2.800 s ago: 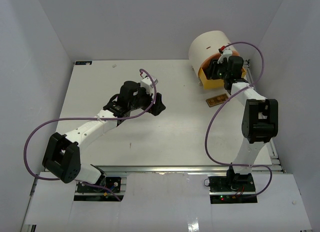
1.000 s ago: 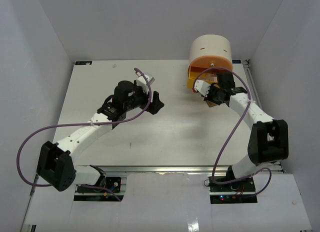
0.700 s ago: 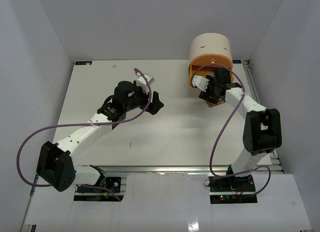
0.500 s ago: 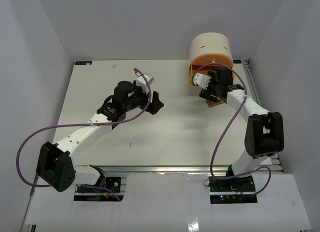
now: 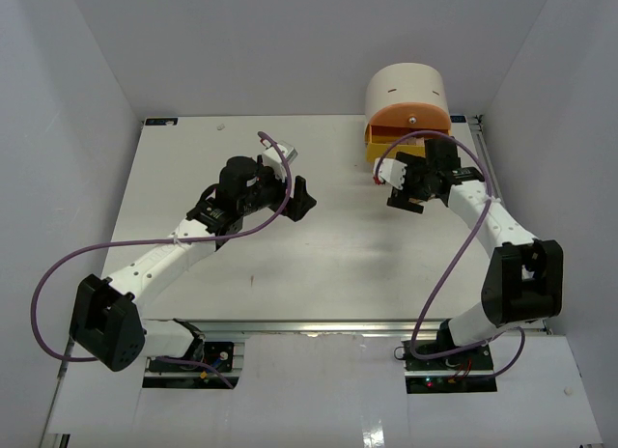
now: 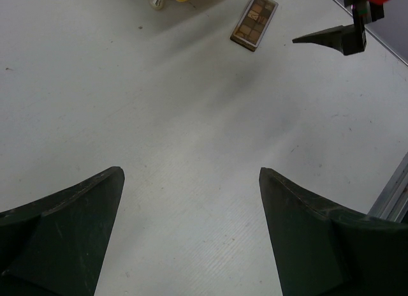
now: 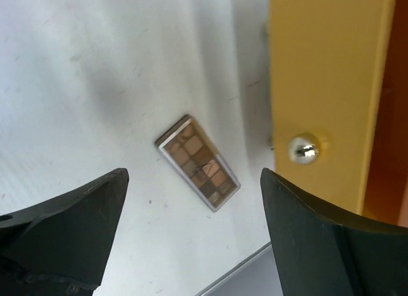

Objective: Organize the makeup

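Drop spread right gripper (image 7: pixel 192 176) straight onto brown palette (image 7: pixel 197 163), flat on worktop (image 6: pixel 191 117) just beside open yellow drawer (image 7: pixel 319 85). Turn to pinch across short width. Lift level. Park spread, empty left gripper (image 6: pixel 191 175) aside.

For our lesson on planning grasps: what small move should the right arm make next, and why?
Probably lower the right gripper onto the brown palette. Its jaws are open, and the palette lies flat on the table, untouched, framed between them in the wrist view, beside the yellow drawer.
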Motion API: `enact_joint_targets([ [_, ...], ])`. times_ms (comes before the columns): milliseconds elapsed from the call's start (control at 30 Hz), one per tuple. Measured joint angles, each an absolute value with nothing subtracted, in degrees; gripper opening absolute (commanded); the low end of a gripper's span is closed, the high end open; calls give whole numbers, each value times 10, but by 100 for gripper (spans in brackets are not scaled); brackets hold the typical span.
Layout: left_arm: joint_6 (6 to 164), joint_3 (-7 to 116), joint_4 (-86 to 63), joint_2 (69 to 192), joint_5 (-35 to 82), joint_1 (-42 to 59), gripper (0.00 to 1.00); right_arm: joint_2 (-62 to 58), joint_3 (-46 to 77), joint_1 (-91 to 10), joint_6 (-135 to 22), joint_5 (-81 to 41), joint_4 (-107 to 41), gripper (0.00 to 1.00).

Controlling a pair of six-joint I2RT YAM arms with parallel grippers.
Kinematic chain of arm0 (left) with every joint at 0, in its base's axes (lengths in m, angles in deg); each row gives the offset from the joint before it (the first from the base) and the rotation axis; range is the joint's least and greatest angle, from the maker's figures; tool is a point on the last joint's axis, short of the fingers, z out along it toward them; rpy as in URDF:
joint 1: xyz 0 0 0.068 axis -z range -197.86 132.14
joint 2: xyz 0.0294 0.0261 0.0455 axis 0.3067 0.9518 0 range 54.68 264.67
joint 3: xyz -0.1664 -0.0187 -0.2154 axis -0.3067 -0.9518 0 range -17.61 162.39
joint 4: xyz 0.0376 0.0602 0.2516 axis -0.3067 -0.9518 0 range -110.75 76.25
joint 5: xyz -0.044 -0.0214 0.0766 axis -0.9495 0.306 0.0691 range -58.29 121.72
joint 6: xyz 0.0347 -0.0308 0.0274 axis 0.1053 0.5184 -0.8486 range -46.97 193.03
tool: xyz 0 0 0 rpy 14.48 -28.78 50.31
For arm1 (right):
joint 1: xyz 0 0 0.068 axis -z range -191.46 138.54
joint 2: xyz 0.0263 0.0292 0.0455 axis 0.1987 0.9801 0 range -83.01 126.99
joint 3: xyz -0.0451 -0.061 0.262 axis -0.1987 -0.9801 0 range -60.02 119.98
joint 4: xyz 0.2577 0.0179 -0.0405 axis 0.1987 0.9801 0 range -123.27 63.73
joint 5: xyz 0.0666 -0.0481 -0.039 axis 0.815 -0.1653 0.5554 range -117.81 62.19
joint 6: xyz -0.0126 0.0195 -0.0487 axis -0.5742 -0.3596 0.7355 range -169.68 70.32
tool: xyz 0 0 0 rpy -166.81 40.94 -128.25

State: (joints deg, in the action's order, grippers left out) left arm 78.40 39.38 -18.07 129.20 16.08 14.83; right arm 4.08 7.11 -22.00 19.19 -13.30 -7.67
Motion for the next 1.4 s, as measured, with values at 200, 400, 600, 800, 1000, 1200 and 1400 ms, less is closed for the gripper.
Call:
enact_joint_targets([
  [200, 784, 394, -181, 1291, 161, 148, 98, 53, 38, -216, 297, -172, -27, 90],
  [400, 784, 394, -181, 1290, 161, 148, 98, 87, 32, -234, 379, -251, -51, 90],
  [600, 783, 394, -181, 1289, 161, 148, 98, 187, 60, -255, 414, -321, -70, 90],
  [800, 780, 394, -181, 1289, 161, 148, 98, 252, 104, -255, 442, -371, -82, 90],
  [1000, 779, 394, -181, 1288, 161, 148, 98, 285, 136, -255, 473, -398, -95, 90],
  [1200, 779, 394, -181, 1288, 161, 148, 98, 315, 178, -255, 512, -403, -51, 94],
  [1400, 777, 394, -181, 1288, 161, 148, 98, 345, 232, -255, 530, -400, 23, 87],
])
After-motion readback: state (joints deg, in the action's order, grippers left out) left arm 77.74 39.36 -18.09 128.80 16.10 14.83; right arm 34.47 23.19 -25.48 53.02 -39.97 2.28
